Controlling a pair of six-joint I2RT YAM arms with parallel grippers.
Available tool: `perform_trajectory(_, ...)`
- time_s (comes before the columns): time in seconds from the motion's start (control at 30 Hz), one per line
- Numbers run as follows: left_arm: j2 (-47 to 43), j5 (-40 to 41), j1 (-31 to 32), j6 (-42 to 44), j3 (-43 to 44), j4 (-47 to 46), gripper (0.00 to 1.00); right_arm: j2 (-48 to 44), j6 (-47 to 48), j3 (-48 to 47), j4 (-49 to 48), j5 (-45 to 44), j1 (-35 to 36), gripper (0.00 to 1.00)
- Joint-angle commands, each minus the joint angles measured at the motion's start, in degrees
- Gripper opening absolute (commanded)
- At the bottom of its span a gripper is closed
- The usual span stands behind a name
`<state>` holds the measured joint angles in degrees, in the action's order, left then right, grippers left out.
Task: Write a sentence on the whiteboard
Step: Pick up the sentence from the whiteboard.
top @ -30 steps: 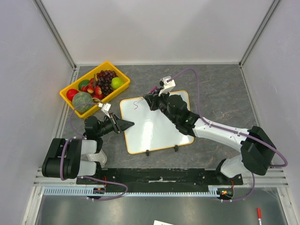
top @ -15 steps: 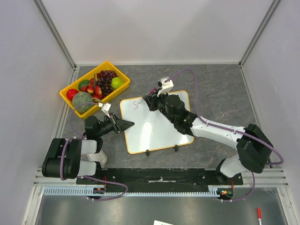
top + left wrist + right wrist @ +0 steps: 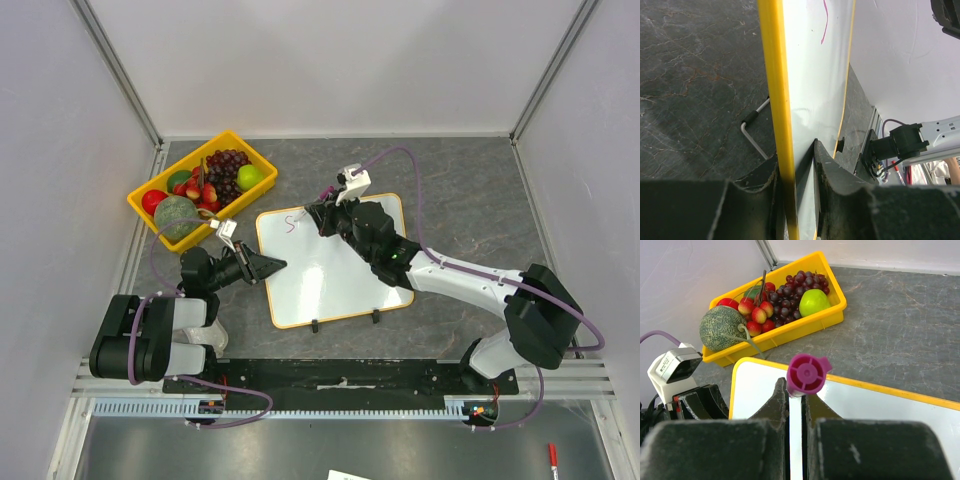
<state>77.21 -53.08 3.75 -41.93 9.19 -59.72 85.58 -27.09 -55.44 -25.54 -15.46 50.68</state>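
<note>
On the grey table [image 3: 470,180], the left gripper [image 3: 272,265] clamps the left edge of the whiteboard [image 3: 330,270]; blank board lies right of the marker [image 3: 807,374] pinched in the right gripper [image 3: 322,212].

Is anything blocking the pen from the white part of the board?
No, nothing visible. The right tool holds the marker right over the whiteboard. The left tool only pinches its edge.

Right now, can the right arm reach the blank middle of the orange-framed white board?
Probably yes. The right claw, shut on a magenta-capped marker, hangs over the far edge of the orange-framed white board; its bare middle lies open, and the left claw grips only its left rim.
</note>
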Motion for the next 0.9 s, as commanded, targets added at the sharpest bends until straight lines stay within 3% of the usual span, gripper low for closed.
perform_trajectory(0.0, 0.40, -0.01, 0.56, 3.00, 0.65, 0.22, 0.02, -0.76, 0.55, -0.28, 1.02, -2.82, -0.93, 0.00)
perform_trajectory(0.87, 0.57, 0.08, 0.65, 3.08, 0.65, 0.22, 0.02, -4.81, -1.30, -0.63, -0.30, 0.26, -1.72, 0.00)
